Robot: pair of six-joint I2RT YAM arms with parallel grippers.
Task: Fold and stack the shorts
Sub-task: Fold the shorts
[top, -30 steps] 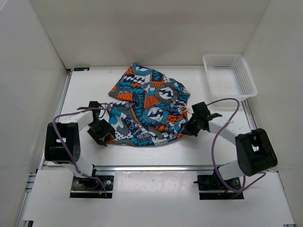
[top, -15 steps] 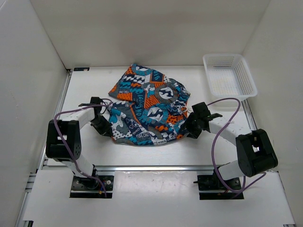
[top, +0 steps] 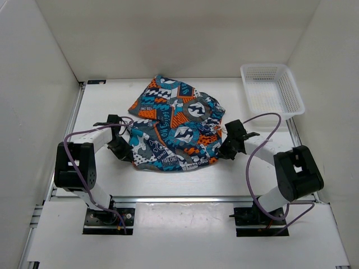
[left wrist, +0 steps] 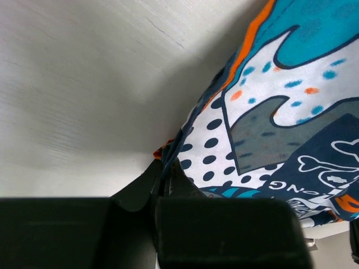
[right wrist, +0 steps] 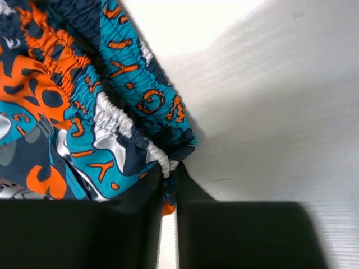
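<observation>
The shorts [top: 174, 126], in a busy teal, orange, navy and white print, lie crumpled on the white table in the middle of the top view. My left gripper [top: 124, 150] sits at their near-left edge and is shut on a pinch of the hem; the left wrist view shows the dotted fabric [left wrist: 269, 112] running into the closed fingers [left wrist: 182, 182]. My right gripper [top: 225, 150] is at the near-right edge, shut on the gathered waistband [right wrist: 120, 120], with a strip of cloth caught between its fingers [right wrist: 190, 190].
A white mesh basket [top: 272, 89] stands at the back right corner. White walls enclose the table on three sides. The purple cables [top: 255, 162] loop beside each arm.
The left gripper slid in under the shorts' near-left edge and closed on it. The right gripper stayed closed on the waistband and shifted slightly, dipping a little lower. The near edge bunched inward.
</observation>
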